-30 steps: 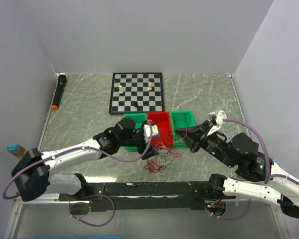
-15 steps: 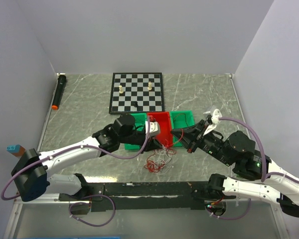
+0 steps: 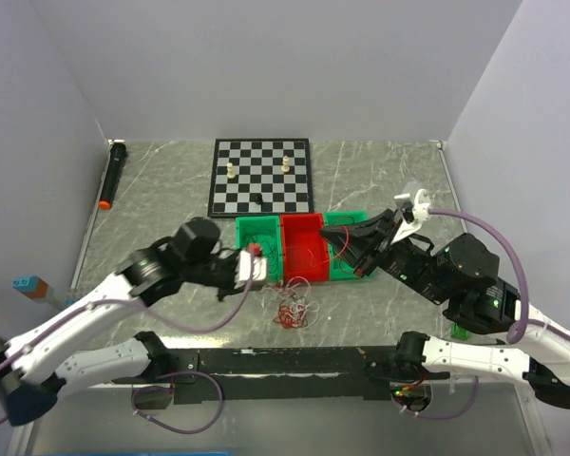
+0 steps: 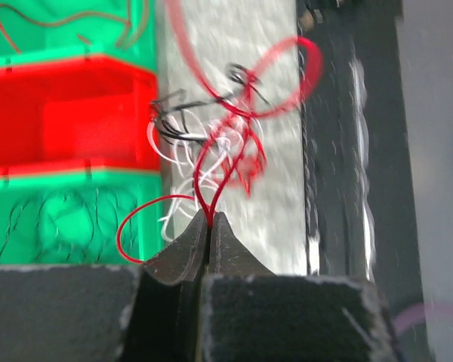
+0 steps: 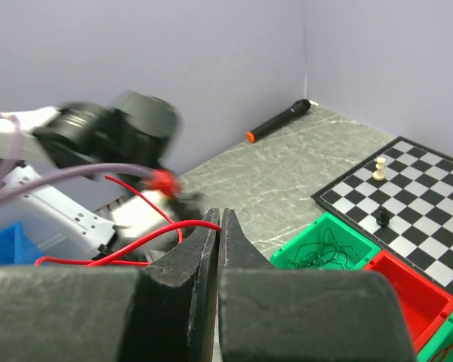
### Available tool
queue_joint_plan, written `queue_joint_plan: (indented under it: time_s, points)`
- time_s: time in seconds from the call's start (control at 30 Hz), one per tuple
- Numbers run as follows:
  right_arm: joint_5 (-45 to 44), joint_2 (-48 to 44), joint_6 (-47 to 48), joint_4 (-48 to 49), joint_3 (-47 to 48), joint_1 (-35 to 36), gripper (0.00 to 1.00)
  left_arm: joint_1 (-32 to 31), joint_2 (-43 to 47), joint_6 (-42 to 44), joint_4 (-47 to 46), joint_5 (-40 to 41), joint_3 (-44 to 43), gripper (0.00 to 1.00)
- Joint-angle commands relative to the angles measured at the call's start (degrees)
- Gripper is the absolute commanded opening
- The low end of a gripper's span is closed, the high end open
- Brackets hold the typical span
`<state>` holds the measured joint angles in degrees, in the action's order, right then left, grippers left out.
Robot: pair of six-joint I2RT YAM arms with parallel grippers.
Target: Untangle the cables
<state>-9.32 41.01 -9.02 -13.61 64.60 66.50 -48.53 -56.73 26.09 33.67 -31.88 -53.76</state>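
The cables (image 3: 291, 306) are a small tangle of thin red, white and black wires lying on the table in front of the bins. The left wrist view shows the tangle (image 4: 220, 143) hanging from a red wire (image 4: 208, 197) that my left gripper (image 4: 210, 220) is shut on. From above, the left gripper (image 3: 262, 268) sits to the left of the tangle. My right gripper (image 5: 220, 216) is shut on a red wire (image 5: 136, 240) that runs off to the left. It hovers over the right green bin, right gripper (image 3: 338, 237) as seen from above.
Three bins stand in a row: a left green bin (image 3: 254, 231) with black wires in it, a red bin (image 3: 303, 228) and a right green bin (image 3: 353, 218). Behind them lies a chessboard (image 3: 261, 177) with a few pieces. A black microphone (image 3: 112, 173) lies far left.
The left gripper has shut on a red wire and pulled back to the left, away from the red bin. The right gripper has risen a little, still holding its red wire.
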Motion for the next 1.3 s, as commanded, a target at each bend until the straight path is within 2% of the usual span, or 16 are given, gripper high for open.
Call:
queue_joint_plan:
  time_s: [0.0, 0.1, 0.2, 0.43, 0.47, 0.5, 0.53, 0.57, 0.63, 0.77, 0.9, 1.1, 1.13, 1.23, 1.27]
  points:
    - [-1.8, 0.7, 1.5, 1.8, 3.0, 0.3, 0.0, 0.1, 8.0, 12.5, 22.2, 3.9, -2.2, 0.01]
    - [-5.4, 0.8, 3.3, 1.0, 4.6, 0.3, 0.0, 0.2, 11.8, 16.7, 27.3, 8.5, -1.9, 0.01]
    - [-9.1, 1.3, 4.4, 0.4, 6.1, 0.3, 0.0, 0.2, 14.3, 17.0, 25.4, 13.5, -2.5, 0.01]
    - [-11.0, 4.8, 2.6, -2.7, 6.4, 0.3, 0.0, 0.2, 17.8, 7.3, 17.0, 14.5, -9.3, 0.06]
    - [-10.9, 5.0, 2.3, -3.0, 6.2, 0.3, 0.0, 0.2, 18.0, 6.0, 16.2, 14.1, -10.0, 0.12]
    - [-10.7, 4.9, 2.1, -2.9, 5.9, 0.3, 0.0, 0.2, 18.1, 5.0, 16.0, 13.5, -10.7, 0.25]
    - [-10.5, 4.8, 1.9, -2.8, 5.5, 0.3, 0.0, 0.2, 18.0, 4.2, 15.9, 12.6, -11.5, 0.43]
    - [-10.3, 4.8, 1.6, -2.9, 5.3, 0.3, 0.0, 0.2, 17.8, 3.1, 15.7, 11.9, -12.0, 0.67]
    - [-9.8, 4.5, 1.3, -3.1, 4.9, 0.3, 0.0, 0.2, 17.3, 1.6, 14.8, 10.4, -12.2, 0.75]
    - [-8.1, 4.2, 0.9, -3.3, 4.7, 0.3, 0.0, 0.2, 16.1, 1.5, 12.2, 7.4, -10.5, 0.78]
    - [-2.0, 2.9, 2.1, -2.7, 5.0, 0.3, 0.0, 0.2, 13.9, 2.8, 6.8, 6.5, -5.9, 0.78]
    - [1.9, 0.2, 2.4, -3.3, 5.1, 0.3, 0.0, 0.1, 8.1, 2.6, -13.1, 16.7, 5.7, 0.77]
    - [1.9, -0.2, 2.3, -3.4, 5.0, 0.3, 0.0, 0.3, 6.5, 2.5, -14.8, 16.4, 6.5, 0.77]
    - [2.0, -1.9, 2.3, -3.2, 4.7, 0.3, 0.0, 0.5, 0.5, 4.7, -13.1, 9.1, 6.4, 0.77]
    - [2.1, -2.6, 2.4, -3.2, 4.7, 0.3, 0.0, 0.5, -1.3, 5.5, -13.1, 6.6, 6.6, 0.8]
